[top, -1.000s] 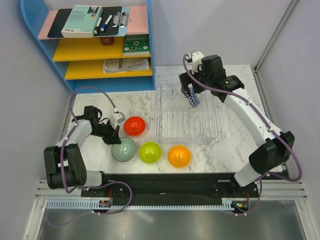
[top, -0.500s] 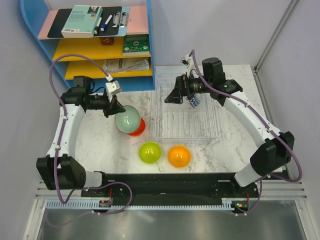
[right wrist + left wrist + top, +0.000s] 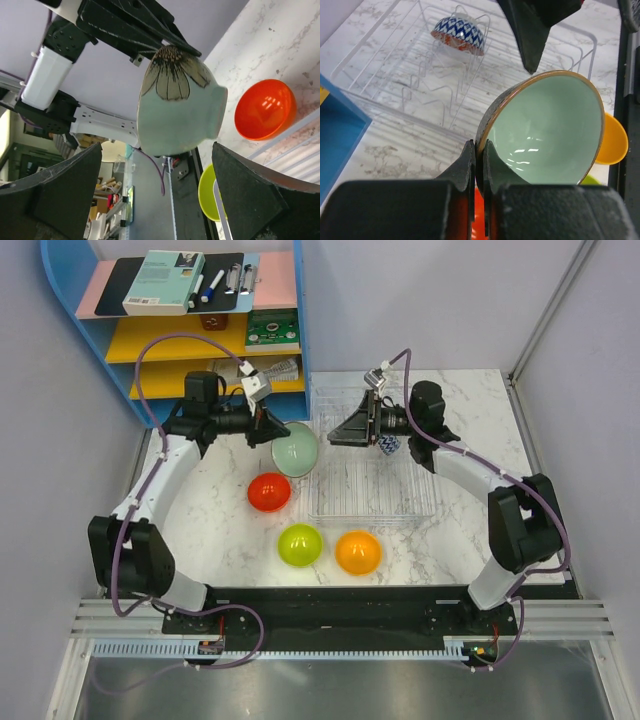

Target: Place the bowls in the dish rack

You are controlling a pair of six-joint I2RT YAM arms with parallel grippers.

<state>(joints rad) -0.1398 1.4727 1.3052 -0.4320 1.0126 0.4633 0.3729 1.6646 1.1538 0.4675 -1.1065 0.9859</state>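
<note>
The pale grey-green bowl (image 3: 296,448) is held in the air, tipped on its side, with its rim pinched between the fingers of the left gripper (image 3: 478,150). It is positioned just beside the left edge of the dish rack (image 3: 372,490). The right gripper (image 3: 342,434) is spread wide and empty above the rack, and the patterned bowl (image 3: 388,445) is propped in a slot near it. The red bowl (image 3: 270,492), lime green bowl (image 3: 298,545) and orange bowl (image 3: 358,552) are seen on the table (image 3: 450,530).

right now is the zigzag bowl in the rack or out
In. The zigzag bowl rests tipped on edge against the wire prongs inside the dish rack.
</note>
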